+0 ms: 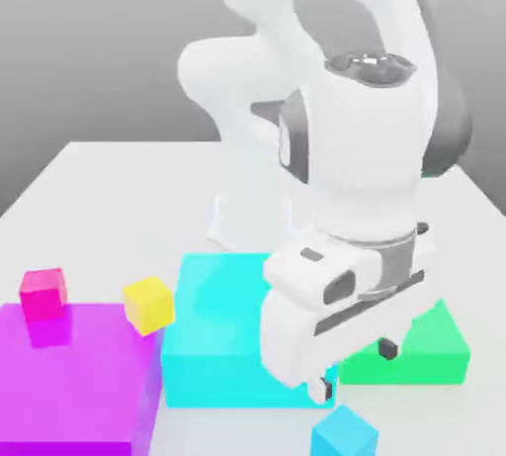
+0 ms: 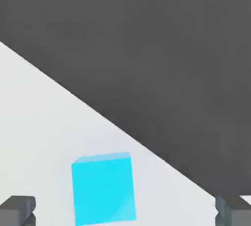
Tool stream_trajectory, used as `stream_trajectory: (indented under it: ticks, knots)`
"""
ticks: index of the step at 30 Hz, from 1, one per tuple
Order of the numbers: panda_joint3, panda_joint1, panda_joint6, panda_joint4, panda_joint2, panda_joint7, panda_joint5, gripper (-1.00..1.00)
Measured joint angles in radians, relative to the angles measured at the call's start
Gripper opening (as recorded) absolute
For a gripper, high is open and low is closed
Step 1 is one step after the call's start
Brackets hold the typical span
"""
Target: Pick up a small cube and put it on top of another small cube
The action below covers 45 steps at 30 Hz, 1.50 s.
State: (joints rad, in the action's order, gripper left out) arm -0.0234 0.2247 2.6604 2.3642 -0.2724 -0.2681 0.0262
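Gripper: in the hand view we see the gripper (image 2: 125, 210) spread wide, one dark fingertip (image 2: 17, 209) at each side edge, nothing between them but the small cube below.
Hand: in the exterior view we see the white hand (image 1: 326, 320) tilted down over the near edge of the table, just above and to the far left of the small cube.
Small cube: the light-blue small cube (image 2: 103, 188) lies on the white table (image 2: 44, 122) between the two fingertips, apart from both. In the exterior view it (image 1: 344, 434) sits at the near edge, just in front of the large cyan block.
Large cyan block: the large cyan block (image 1: 212, 335) stands in the middle of the table, partly hidden behind the hand.
Green block: we see a green block (image 1: 435, 350) on the exterior view's right, beside the cyan block.
Yellow cube: a small yellow cube (image 1: 149, 304) sits by the far left corner of the cyan block.
Purple block: a large purple block (image 1: 74, 385) fills the near left of the exterior view.
Pink-red cube: a small pink-red cube (image 1: 44, 294) rests on the far left part of the purple block.
Arm: the white arm (image 1: 326, 98) rises behind the blocks, its base on the far side of the table.
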Motion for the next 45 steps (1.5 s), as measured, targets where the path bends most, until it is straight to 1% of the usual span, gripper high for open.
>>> stream_trajectory:
  ticks: [4,5,12,17,29,37,39,43,44,45]
  knots:
    - [0.004,0.001,0.102,-0.02,-0.145,0.012,-0.005,0.0]
    - [0.006,0.0,0.131,-0.027,-0.181,0.013,-0.004,-1.0]
    - [0.007,-0.001,0.137,-0.029,-0.19,0.013,-0.005,-1.0]
    - [0.004,0.007,0.018,0.008,-0.035,-0.002,-0.007,-1.0]
    - [0.097,0.156,-0.126,0.296,0.395,-0.397,0.056,-1.0]
    - [0.213,0.204,-0.216,0.493,0.688,-0.664,0.107,-1.0]
    - [0.23,0.205,-0.17,0.518,0.668,-0.69,0.111,-1.0]
    - [0.251,0.193,-0.011,0.547,0.537,-0.708,0.1,-1.0]
    - [0.254,0.19,0.019,0.551,0.512,-0.712,0.096,1.0]
    - [0.254,0.19,0.019,0.551,0.512,-0.712,0.096,1.0]
